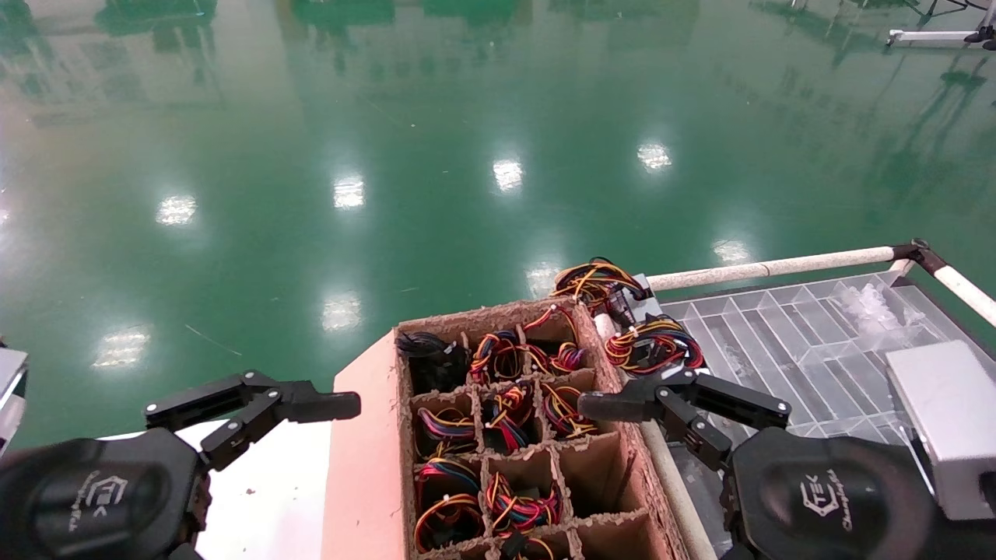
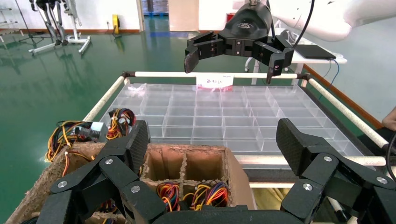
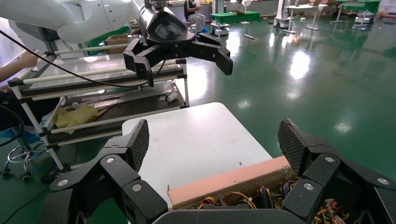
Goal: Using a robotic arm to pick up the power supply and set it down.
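Note:
One power supply (image 1: 652, 346) lies with its red, yellow and black wires on the far-left corner of the clear tray (image 1: 817, 342), and another (image 1: 597, 283) lies just beyond it. In the left wrist view a silver-grey body (image 2: 95, 131) shows among those wires. My right gripper (image 1: 615, 412) hangs open and empty beside the nearer bundle, over the right wall of the cardboard divider box (image 1: 366, 467). My left gripper (image 1: 311, 420) is open and empty off the box's left side. Each wrist view shows its own gripper open (image 2: 215, 140) (image 3: 215, 140), with the other arm's gripper open farther off (image 2: 231, 65) (image 3: 184, 63).
Several cells of the divider box (image 2: 243, 177) hold wire bundles (image 1: 510, 408), and its near-right cells are bare. The box stands on a white table (image 3: 196, 135). White pipe rails (image 1: 778, 268) frame the tray. A grey camera box (image 1: 949, 420) sits on my right wrist. Green floor lies beyond.

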Controlling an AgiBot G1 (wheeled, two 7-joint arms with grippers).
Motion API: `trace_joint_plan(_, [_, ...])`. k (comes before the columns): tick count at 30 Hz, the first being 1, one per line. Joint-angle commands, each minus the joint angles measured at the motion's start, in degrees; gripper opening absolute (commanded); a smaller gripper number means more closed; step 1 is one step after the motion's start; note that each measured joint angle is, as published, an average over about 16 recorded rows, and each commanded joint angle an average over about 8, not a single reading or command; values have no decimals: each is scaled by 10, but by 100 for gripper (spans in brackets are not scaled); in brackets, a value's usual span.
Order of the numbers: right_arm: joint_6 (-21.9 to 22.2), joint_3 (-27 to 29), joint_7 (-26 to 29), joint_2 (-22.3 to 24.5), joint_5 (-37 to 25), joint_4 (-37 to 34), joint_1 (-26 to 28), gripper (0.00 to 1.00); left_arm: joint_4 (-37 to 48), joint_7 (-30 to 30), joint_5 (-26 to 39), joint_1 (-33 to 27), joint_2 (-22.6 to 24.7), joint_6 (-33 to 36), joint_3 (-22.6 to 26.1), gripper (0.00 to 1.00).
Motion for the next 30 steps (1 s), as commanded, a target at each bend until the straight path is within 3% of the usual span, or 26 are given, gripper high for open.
trace_joint_plan(1, [0,0,0,0,0,0,0,100,0,0,0,0,0,0,0,0])
trace_joint_plan(30, [0,0,0,0,0,0,0,100,0,0,0,0,0,0,0,0])
